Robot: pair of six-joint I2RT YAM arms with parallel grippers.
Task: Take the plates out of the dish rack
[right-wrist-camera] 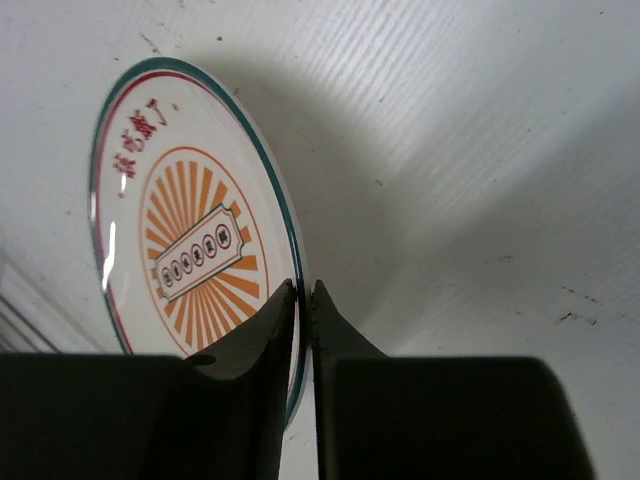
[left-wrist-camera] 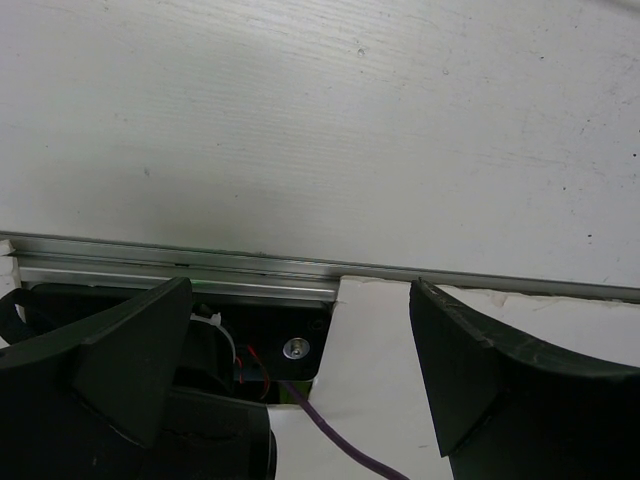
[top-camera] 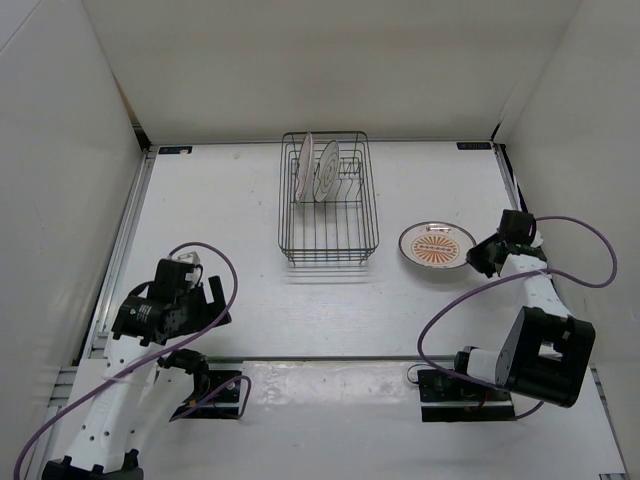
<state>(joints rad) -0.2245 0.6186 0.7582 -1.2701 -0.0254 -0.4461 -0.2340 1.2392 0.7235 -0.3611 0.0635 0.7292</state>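
Note:
The dark wire dish rack (top-camera: 330, 228) stands at the middle back of the table. Two white plates stand upright on edge in its far end: one (top-camera: 305, 167) on the left and one with a grey motif (top-camera: 327, 171) beside it. The orange-patterned plate (top-camera: 437, 245) is to the right of the rack, low over the table. My right gripper (top-camera: 482, 258) is shut on that plate's right rim; in the right wrist view its jaws (right-wrist-camera: 303, 290) pinch the rim of the plate (right-wrist-camera: 190, 230). My left gripper (top-camera: 213, 298) is open and empty by its base (left-wrist-camera: 300, 305).
White walls close in the table at the back and both sides. A metal rail (left-wrist-camera: 200, 262) runs along the near table edge under the left gripper. Purple cables (top-camera: 590, 250) loop round both arms.

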